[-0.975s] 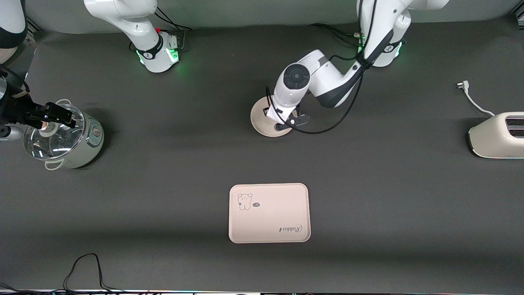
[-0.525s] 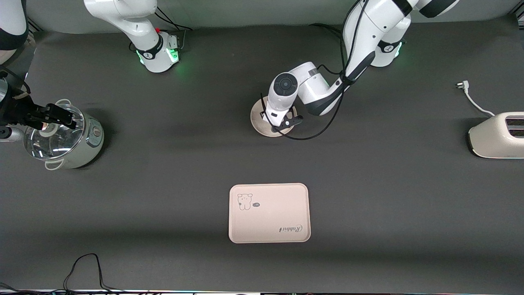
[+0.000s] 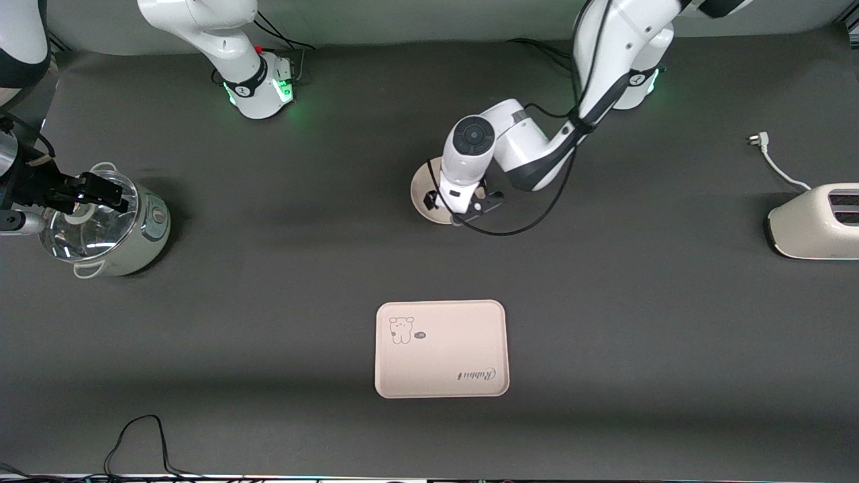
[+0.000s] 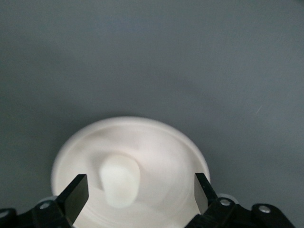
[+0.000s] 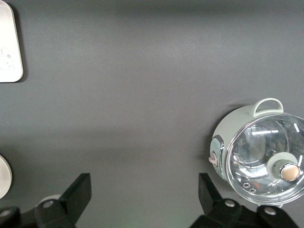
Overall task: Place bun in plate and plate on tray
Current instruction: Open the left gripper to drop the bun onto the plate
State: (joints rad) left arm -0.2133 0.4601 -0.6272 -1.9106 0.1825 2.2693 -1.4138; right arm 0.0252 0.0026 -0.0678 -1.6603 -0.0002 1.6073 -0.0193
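The round cream plate (image 3: 421, 190) rests on the dark table, farther from the front camera than the tray (image 3: 441, 349). In the left wrist view the off-white bun (image 4: 118, 180) lies in the plate (image 4: 166, 137). My left gripper (image 3: 460, 204) hangs just over the plate and hides the bun in the front view. It is open (image 4: 140, 190), with the bun below its fingers, closer to one finger and touching neither. My right gripper (image 3: 107, 192) is open and empty (image 5: 142, 190), held high over the table beside the pot at the right arm's end, waiting.
A pale green pot with a glass lid (image 3: 100, 225) stands at the right arm's end and shows in the right wrist view (image 5: 259, 154). A cream toaster (image 3: 815, 221) with its cord (image 3: 772, 161) sits at the left arm's end. A black cable (image 3: 141, 436) lies near the table's front edge.
My left hand has shifted a little over the plate, first toward the right arm's end, then slightly back. The right gripper has drifted slightly. Plate and tray have not moved.
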